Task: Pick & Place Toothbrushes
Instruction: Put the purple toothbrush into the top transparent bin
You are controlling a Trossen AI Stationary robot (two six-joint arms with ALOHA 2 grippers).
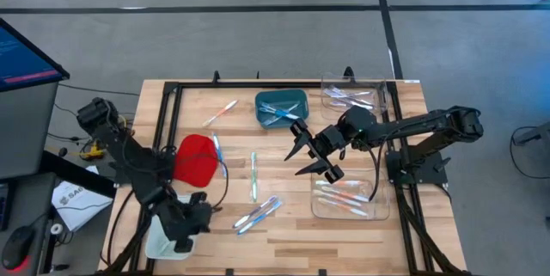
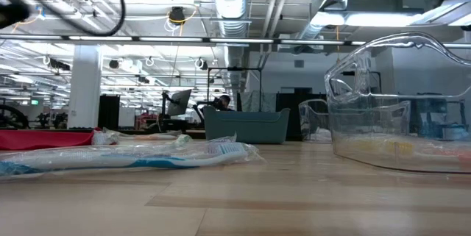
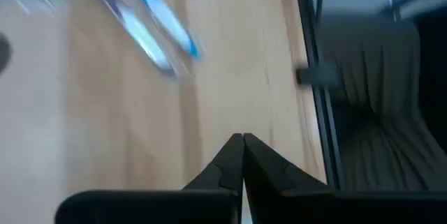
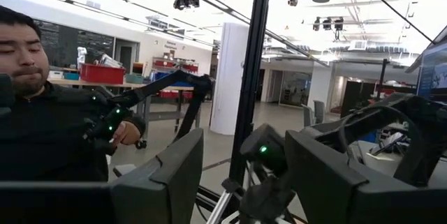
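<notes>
1. The right hand (image 1: 314, 151) is hanging above the middle of the desk (image 1: 361, 229), its two fingers standing apart with nothing between them. It is sitting between the teal bin (image 1: 282, 107) and the clear tray (image 1: 350, 196) in front of the right arm.
2. The left hand (image 1: 183, 240) is moving low at the near left corner of the desk, over a pale tray (image 1: 163, 243). Its fingers are pressed together and are carrying nothing.
3. I am judging that the right arm is staying still: no toothbrush is held, and loose ones are lying on the wood.
4. The next move is asking the left hand to come down over one loose toothbrush, maybe a blue toothbrush lying closest, with one finger on each side of the thin handle, and then to close.
5. I am counting three containers: the teal bin, the pale tray, the clear tray, plus a second clear box (image 1: 352, 95) at the far side, so four.
6. Loose toothbrushes on the wood: about six, one orange toothbrush (image 1: 222, 113) at the far side, one beside the red cloth, the green one, and a group of blue toothbrushes (image 1: 259, 215) near the front. Those inside the containers I cannot count exactly.
</notes>
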